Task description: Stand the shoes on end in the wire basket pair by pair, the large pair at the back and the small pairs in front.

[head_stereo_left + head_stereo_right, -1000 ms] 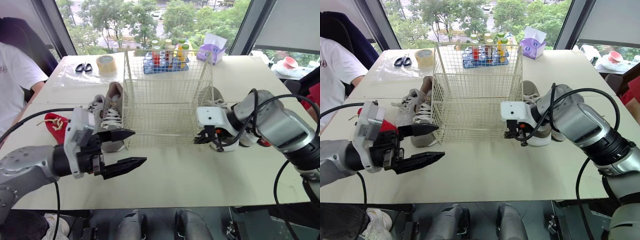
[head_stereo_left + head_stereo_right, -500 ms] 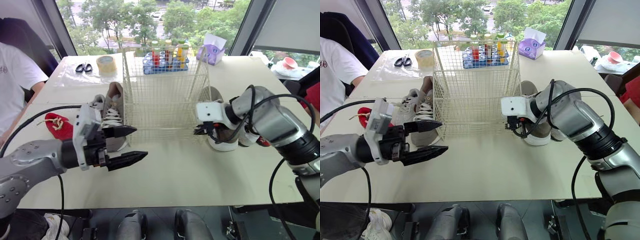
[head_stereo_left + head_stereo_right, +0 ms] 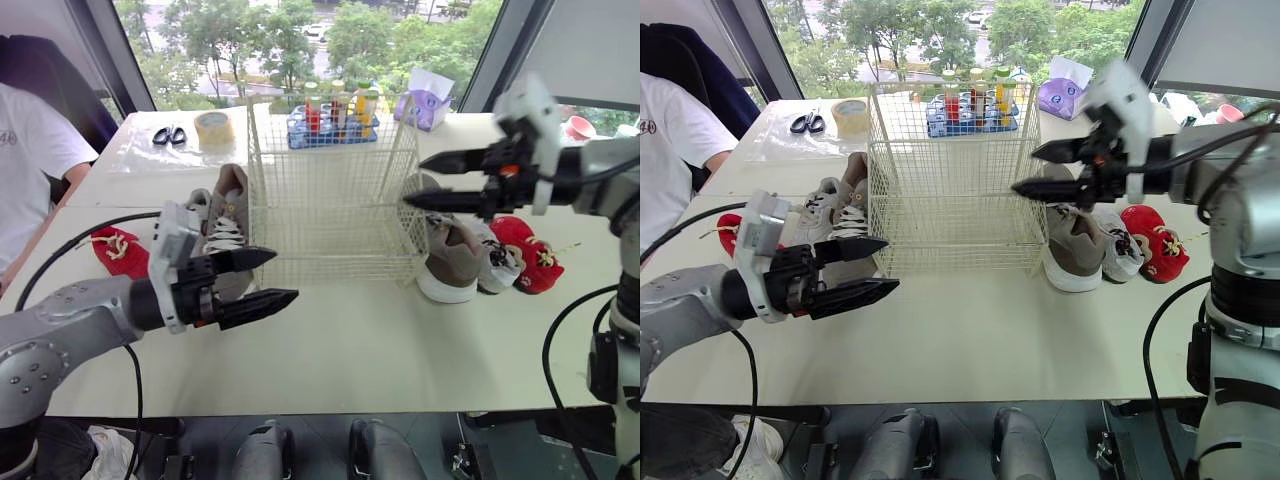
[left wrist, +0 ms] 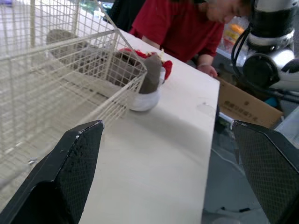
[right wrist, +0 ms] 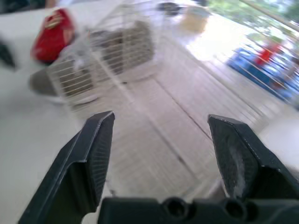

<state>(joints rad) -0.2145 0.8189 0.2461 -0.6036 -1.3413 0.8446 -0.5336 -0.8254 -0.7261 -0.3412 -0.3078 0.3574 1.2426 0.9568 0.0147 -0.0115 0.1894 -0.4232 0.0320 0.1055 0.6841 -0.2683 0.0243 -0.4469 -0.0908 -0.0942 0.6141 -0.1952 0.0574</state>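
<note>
Lifted R gripper [image 3: 413, 180] off basket's right side empty, jaws apart like L gripper [image 3: 283, 274], leaving wire basket [image 3: 330, 205] w/o shoes.

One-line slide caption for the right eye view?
Left gripper and right gripper, jaws open, either side of the empty wire basket; sneakers outside it.

Wire basket [image 3: 950, 200]: thin metal wire, pale coating, slight sheen. Table [image 3: 400, 340]: smooth matt board, looks like light wood-tone laminate. Large grey shoe [image 3: 452, 250]: matt suede-like upper, smooth white rubbery sole. The laced grey pair [image 3: 225, 230] has the same upper, with woven cloth laces. Small red shoes [image 3: 525, 250]: soft cloth. Left gripper [image 3: 284, 275] fingers [image 4: 74, 168]: matt black, fine cross-hatch texture (right gripper [image 3: 414, 180] fingers [image 5: 96, 154] also matt black, texture too blurred to tell).
</note>
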